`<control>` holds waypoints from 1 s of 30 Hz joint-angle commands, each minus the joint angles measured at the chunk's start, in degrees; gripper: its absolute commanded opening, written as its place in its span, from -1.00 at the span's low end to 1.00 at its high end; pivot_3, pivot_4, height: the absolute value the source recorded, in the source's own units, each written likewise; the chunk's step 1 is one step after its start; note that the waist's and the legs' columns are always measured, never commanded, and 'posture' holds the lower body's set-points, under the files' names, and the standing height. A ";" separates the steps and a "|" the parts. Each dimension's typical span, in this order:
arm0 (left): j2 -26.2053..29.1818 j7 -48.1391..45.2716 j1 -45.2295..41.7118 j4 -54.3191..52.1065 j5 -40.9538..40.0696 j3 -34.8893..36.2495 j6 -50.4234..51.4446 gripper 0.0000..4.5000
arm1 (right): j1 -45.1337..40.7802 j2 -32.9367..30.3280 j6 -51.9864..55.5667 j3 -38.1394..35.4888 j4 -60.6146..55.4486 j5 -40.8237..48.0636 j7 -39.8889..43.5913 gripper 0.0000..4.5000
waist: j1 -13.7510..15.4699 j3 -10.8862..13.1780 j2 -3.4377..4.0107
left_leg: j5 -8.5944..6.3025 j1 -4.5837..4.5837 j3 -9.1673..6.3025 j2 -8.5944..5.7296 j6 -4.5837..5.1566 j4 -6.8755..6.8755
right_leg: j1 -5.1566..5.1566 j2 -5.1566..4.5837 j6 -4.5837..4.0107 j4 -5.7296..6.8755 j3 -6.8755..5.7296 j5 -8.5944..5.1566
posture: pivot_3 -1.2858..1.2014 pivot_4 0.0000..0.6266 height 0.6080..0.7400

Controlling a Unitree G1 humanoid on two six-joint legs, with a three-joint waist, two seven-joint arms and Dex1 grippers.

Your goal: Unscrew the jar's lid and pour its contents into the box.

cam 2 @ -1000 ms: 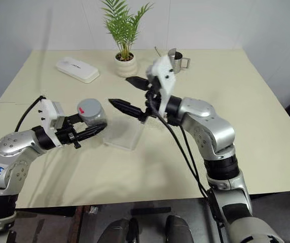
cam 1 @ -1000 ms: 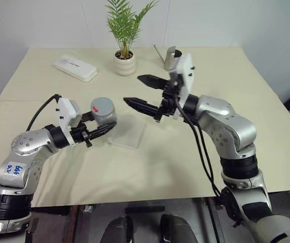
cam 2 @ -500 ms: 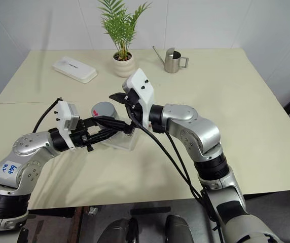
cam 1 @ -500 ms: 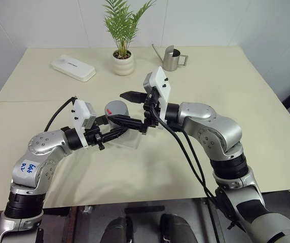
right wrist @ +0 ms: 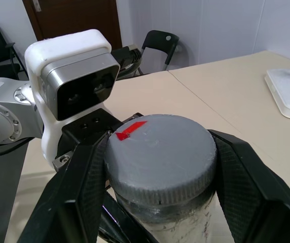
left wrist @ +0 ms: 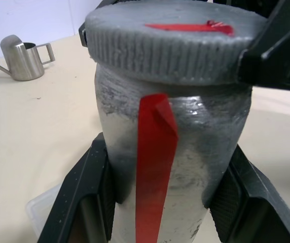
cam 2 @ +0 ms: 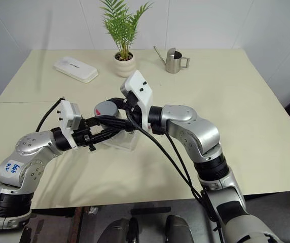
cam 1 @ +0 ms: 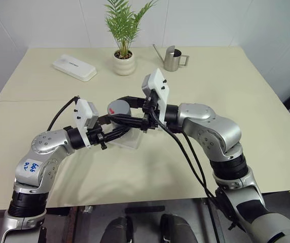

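The left gripper (cam 1: 115,132) is clenched on the body of the jar (left wrist: 170,167), one black finger on each side of the red stripe, holding the silver-grey cylinder upright above the near edge of the clear box (cam 1: 128,140) on the cream surface (cam 1: 195,76). The jar's long axis runs straight up, so the ribbed lid (right wrist: 160,154) faces the ceiling.

The right gripper (cam 2: 115,115) comes in level from the opposite side, its jaws straddling the lid at cap height. In the right wrist view a finger (right wrist: 81,187) stands on either side of the ribbed rim, close against it, though firm contact cannot be made out; the jaws look part-way closed around the cap rather than locked.

The coming twist hinges on that alignment: the lid sits squarely between the right gripper's jaws, the jar's upright axis crossing the line along which the gripper reaches, and the left arm anchoring the body below. The right arm is plainly the one placed to turn the cap.

Farther back stand a white oblong case (cam 1: 74,67), a potted plant (cam 1: 124,55) and a steel watering jug (cam 1: 172,58), all well apart from the work.
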 commanded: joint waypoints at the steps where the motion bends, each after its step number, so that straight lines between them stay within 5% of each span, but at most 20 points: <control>1: 0.91 -3.54 0.62 -1.92 -1.96 0.76 -0.77 -0.12 | -1.12 -1.70 -3.12 -0.43 -1.67 0.20 3.91 0.15 | 0.00 0.00 0.00 | 0.00 0.00 0.00 0.00 0.00 0.00 | 0.00 0.00 0.00 0.00 0.00 0.00 | 0.03 -0.52 1.00; 9: 3.06 -21.58 -3.81 1.06 -5.48 -3.32 -3.26 -0.12 | -9.14 -10.52 -7.75 1.57 7.23 5.74 34.32 0.15 | 0.11 0.00 0.00 | 0.00 -0.04 0.05 0.00 0.04 0.05 | 0.03 0.08 0.00 -0.15 -0.16 0.00 | 0.03 -0.52 1.00; 13: 1.04 -23.45 -6.41 1.87 -5.45 -5.05 -3.68 -0.12 | -13.85 -10.13 -9.94 2.57 13.35 4.15 40.36 0.15 | -0.06 0.00 0.00 | 0.02 -0.03 0.07 0.02 0.08 0.07 | 0.10 0.02 0.02 -0.27 -0.16 0.01 | 0.03 -0.52 1.00; 18: -0.61 -22.02 -5.81 1.74 -4.70 -4.82 -4.48 -0.12 | -15.13 -8.58 -11.27 1.54 16.56 2.81 40.55 0.15 | -0.02 0.00 0.00 | 0.00 -0.04 0.07 0.16 0.04 0.05 | 0.07 0.01 0.02 -0.27 -0.18 0.01 | 0.03 -0.52 1.00; 24: 0.75 -19.20 -3.52 2.13 -4.91 -1.14 -3.10 -0.12 | -13.63 -6.80 -15.00 -3.02 18.26 -0.53 30.19 0.99 | -0.01 0.00 0.00 | 0.00 -0.07 0.07 0.15 0.04 0.06 | 0.06 0.02 0.02 -0.28 -0.20 0.01 | 0.03 -0.52 1.00; 30: 1.35 -15.27 -3.84 4.22 -3.91 1.69 -2.14 -0.12 | -8.87 -6.64 -16.06 -3.47 10.30 0.06 27.10 0.99 | 0.23 0.00 0.00 | -0.01 -0.08 -0.01 0.05 0.03 0.07 | 0.10 0.02 0.03 -0.28 -0.17 0.01 | 0.03 -0.52 1.00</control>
